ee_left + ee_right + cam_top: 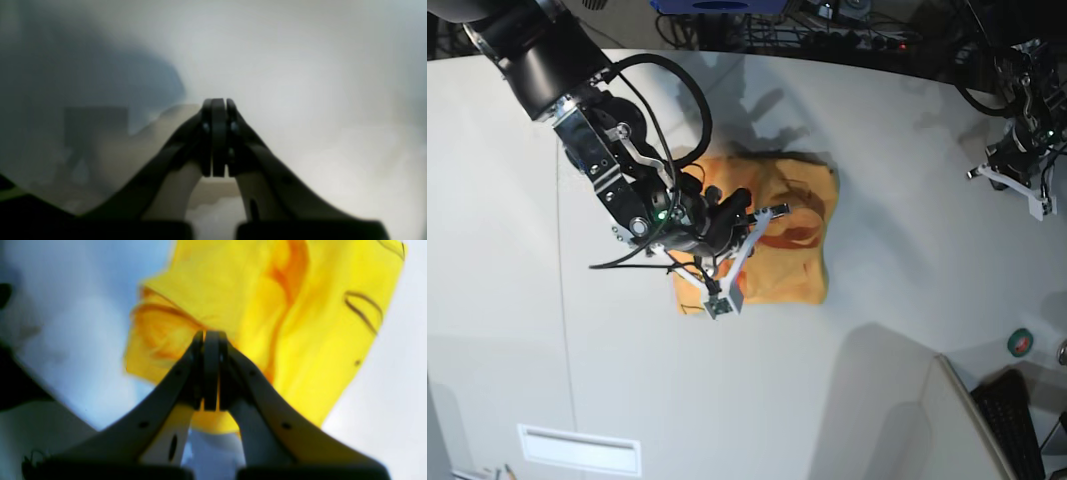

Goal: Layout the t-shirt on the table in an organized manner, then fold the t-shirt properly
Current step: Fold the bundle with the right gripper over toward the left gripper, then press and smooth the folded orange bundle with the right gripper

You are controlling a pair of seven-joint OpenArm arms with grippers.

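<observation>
Grabbing the shirt to spread it out

On the left of the base view, my right fingers (211,370) pinch the bunched shirt (787,245) mid-counter (907,300). Next I should lift and pull it flat. Far right, my left fingers (218,136) are pressed together, empty.

My right arm (557,60) is thick and black, with glossy round links and looping black cables; a small green light glows near its wrist. White brackets frame my right pincer (752,222), whose dark, curved fingers (173,380) carry small round screw holes and pale inner faces. My left pincer (218,103) has the same dark fingers and black pads, with white bracket parts.
</observation>
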